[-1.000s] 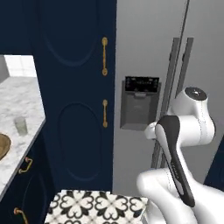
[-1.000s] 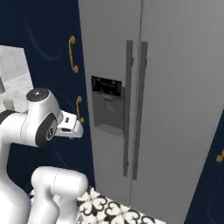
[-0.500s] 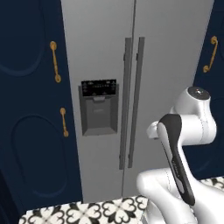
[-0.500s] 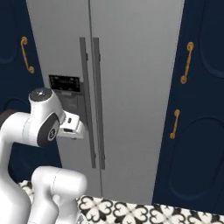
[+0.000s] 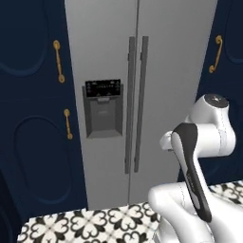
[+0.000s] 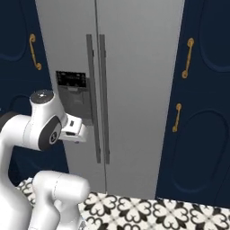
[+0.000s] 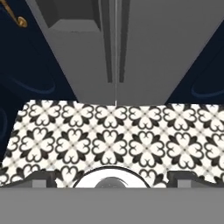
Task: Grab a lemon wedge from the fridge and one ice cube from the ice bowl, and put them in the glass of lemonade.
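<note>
The fridge [image 5: 166, 71] stands straight ahead, a tall grey steel unit with both doors shut. Its two dark bar handles [image 5: 136, 104] run down the middle, and a black dispenser panel [image 5: 103, 107] sits in the left door. From the right side the fridge [image 6: 134, 67] looks the same, with its handles [image 6: 99, 99] close together. My arm is folded low in front of it, the hand [image 6: 74, 130] tucked near the dispenser. My gripper [image 7: 113, 177] is open, holds nothing, and points down at the floor before the fridge [image 7: 153, 43]. The lemon wedge, ice cube, ice bowl and glass are out of view.
Navy cabinets [image 5: 33, 142] with gold handles [image 5: 58, 60] flank the fridge on the left, and more navy cabinets [image 6: 202, 134] with gold handles [image 6: 186, 57] stand on the right. A black-and-white patterned tile floor [image 7: 113, 131] lies below the fridge doors.
The base has turned to the right: the counter at the left has left the picture and the fridge now sits in the centre. The arm keeps its folded pose.
</note>
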Robot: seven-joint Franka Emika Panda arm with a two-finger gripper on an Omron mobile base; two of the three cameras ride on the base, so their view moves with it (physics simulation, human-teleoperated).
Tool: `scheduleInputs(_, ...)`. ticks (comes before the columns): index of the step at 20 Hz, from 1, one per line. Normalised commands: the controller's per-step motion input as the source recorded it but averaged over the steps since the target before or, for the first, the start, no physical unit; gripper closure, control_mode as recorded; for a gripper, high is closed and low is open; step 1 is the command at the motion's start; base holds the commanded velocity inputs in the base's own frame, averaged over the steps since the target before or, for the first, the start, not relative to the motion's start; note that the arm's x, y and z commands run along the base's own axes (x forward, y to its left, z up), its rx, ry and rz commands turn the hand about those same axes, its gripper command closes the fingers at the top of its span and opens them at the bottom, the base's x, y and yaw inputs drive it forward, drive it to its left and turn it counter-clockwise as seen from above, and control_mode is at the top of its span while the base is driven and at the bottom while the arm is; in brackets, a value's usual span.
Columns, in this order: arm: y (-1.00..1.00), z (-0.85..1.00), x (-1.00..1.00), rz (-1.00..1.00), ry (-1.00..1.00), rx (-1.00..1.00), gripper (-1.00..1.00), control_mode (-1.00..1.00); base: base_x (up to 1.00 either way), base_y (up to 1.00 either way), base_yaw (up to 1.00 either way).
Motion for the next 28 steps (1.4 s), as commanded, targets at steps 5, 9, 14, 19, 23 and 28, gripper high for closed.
scheduleInputs(5,0.0,0.0,0.0,0.0,0.0,0.0,-1.0,1.0,0.0,0.29,-0.13)
scheduleInputs(9,0.0,0.0,0.0,0.0,0.0,0.0,-1.0,1.0,-0.02,0.34,-0.07)
scheduleInputs(14,0.0,0.0,0.0,0.0,0.0,0.0,-1.0,1.0,-0.4,0.02,0.0)
scheduleInputs(19,0.0,0.0,0.0,0.0,0.0,0.0,-1.0,1.0,-0.41,0.0,0.0)
scheduleInputs(23,0.0,0.0,0.0,0.0,0.0,0.0,-1.0,1.0,0.2,0.0,0.0)
scheduleInputs(28,0.0,0.0,0.0,0.0,0.0,0.0,-1.0,1.0,0.7,0.0,0.0)
